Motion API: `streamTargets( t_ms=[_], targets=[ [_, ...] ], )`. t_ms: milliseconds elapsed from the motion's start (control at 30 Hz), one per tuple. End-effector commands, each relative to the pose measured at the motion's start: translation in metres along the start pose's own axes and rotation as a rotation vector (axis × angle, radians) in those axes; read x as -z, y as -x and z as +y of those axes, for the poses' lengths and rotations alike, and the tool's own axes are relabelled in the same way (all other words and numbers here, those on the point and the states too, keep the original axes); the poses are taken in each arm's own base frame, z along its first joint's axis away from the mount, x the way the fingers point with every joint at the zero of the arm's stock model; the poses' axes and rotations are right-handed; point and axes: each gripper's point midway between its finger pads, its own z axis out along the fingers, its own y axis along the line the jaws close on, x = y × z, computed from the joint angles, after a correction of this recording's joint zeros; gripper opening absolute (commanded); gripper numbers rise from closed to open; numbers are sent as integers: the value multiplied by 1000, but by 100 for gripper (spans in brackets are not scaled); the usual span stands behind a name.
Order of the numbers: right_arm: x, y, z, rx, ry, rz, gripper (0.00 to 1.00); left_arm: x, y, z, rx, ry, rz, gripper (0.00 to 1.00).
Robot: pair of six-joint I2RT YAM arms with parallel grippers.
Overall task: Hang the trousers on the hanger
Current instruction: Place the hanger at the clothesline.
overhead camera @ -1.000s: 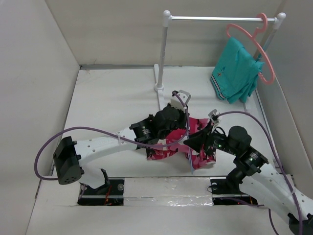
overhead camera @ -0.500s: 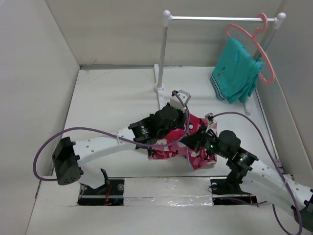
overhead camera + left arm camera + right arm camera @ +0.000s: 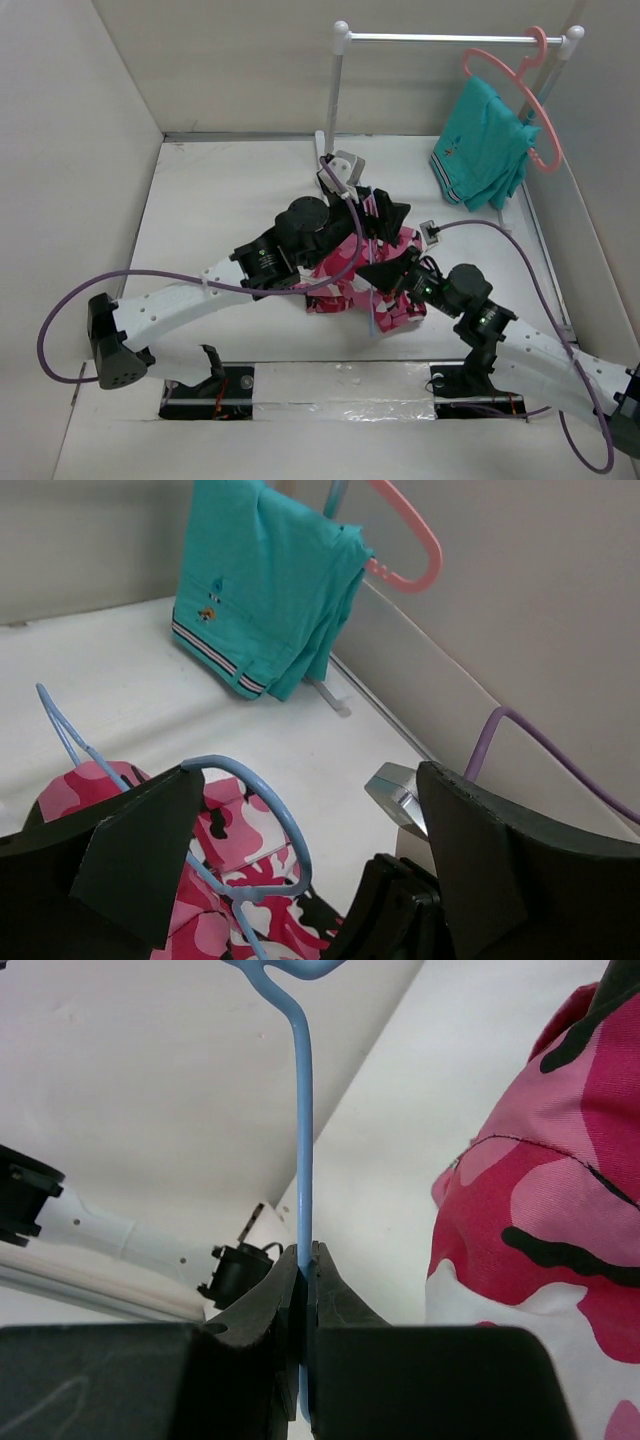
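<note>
Hanging crumpled above the white table (image 3: 220,200), the pink, red, white and black camouflage cloth trousers (image 3: 345,275) sit on the thin light-blue wire hanger (image 3: 303,1110), whose wire the right gripper (image 3: 305,1260) pinches tight. The left gripper (image 3: 300,830) holds its fingers wide apart above them.

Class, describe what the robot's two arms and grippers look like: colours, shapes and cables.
Both arms have white links and black cylindrical joints: the left arm and the right arm. A purple cable loops along each. The left gripper has broad black wedge-shaped fingers; the right gripper has the same black fingers, tapering to thin tips.
</note>
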Motion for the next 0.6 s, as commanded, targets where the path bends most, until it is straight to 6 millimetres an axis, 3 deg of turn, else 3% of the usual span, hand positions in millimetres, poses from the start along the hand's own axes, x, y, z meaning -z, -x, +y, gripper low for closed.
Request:
streamTargets(
  t_ms=[0,67,233,400,467,500,567],
  targets=[
    [-11,45,44,32,134,-148,0,27,99,-12,48,-28,-262,90],
    [-15,45,43,30,141,-143,0,42,116,-7,58,-11,-314,99],
    [-21,55,41,22,168,-173,0,65,132,23,47,79,-373,99],
    [-17,78,51,39,198,-232,0,58,106,55,21,169,-301,99],
    [-17,83,50,47,183,-235,0,68,103,68,42,216,-329,99],
    [-15,88,51,48,187,-246,0,69,83,78,39,236,-307,99],
    [-13,103,45,69,167,-270,0,83,86,84,79,234,-354,95]
  ],
)
